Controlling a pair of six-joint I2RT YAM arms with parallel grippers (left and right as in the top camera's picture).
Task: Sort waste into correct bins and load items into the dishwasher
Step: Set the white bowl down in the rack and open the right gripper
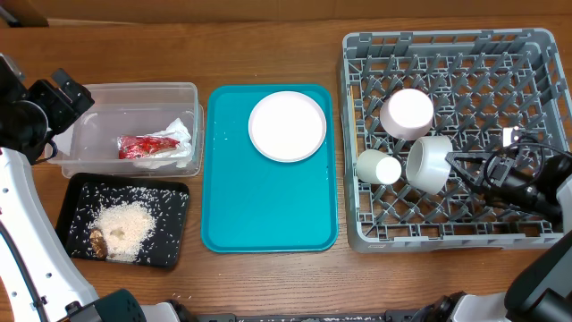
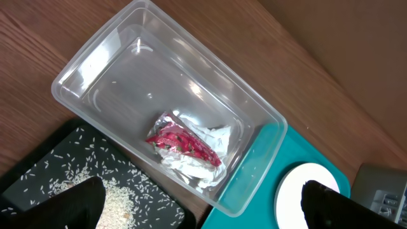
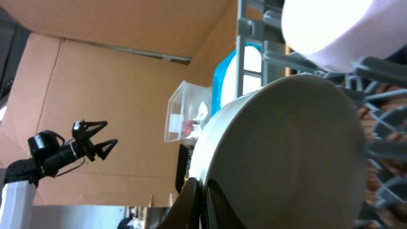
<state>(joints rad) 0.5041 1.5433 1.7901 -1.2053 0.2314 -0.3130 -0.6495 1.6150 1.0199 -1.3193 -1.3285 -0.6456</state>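
Black fingers of the right gripper (image 3: 201, 194) are pinched together on the thin rim of the white bowl (image 1: 429, 163). The bowl is smooth and glossy and is tipped on its side among the pegs of the grey dish rack (image 1: 527, 80). Just beside it, to its left, a small white cup (image 1: 378, 167) lies on its side. Above them sits a round white dish with pale-pink sides (image 1: 407, 113).

West of the rack, a round white plate (image 1: 286, 125) rests at the top of the teal tray (image 1: 268, 215).

The left gripper (image 1: 79, 89) hangs with its jaws wide apart over the far-left corner of the clear tub (image 1: 89, 143), holding nothing. The tub contains the shiny red wrapper (image 2: 184, 143) on a crumpled white napkin (image 2: 203, 162). The black tray (image 1: 170, 224) below it carries a heap of white rice (image 1: 125, 228), scattered grains and a brown lump (image 1: 96, 240).
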